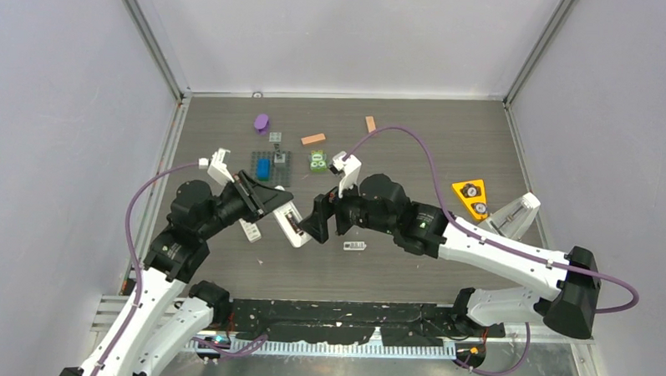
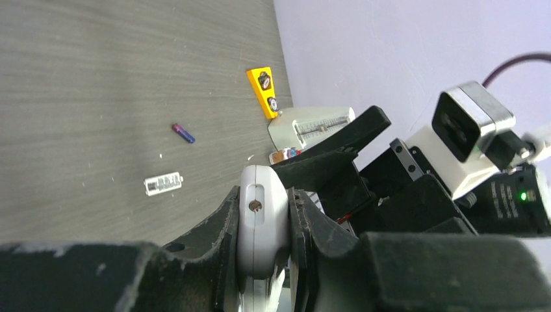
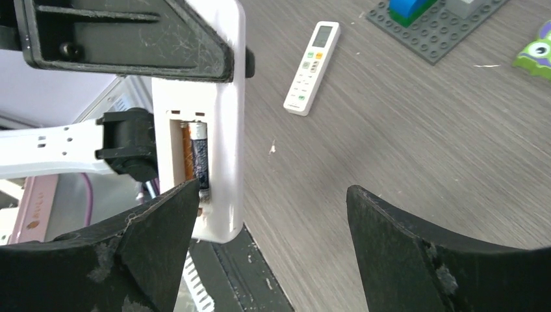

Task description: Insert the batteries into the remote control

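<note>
My left gripper [image 1: 280,210] is shut on a white remote [image 1: 293,226] and holds it above the table; its jaws clamp the remote's end [image 2: 262,218] in the left wrist view. The remote's back [image 3: 224,123] faces the right wrist camera with its compartment open. An orange battery [image 3: 187,151] and a dark battery [image 3: 199,159] lie side by side in it. My right gripper [image 3: 273,224] is open and empty, its left finger [image 3: 156,247] close beside the remote's lower end. A purple battery [image 2: 183,133] lies on the table.
A second white remote [image 3: 312,67] lies on the table. A small white battery cover [image 1: 355,246] lies near the middle. A grey brick plate [image 1: 273,167], a green toy [image 1: 317,161], a yellow wedge [image 1: 470,198], and a white gauge [image 2: 312,127] sit farther out.
</note>
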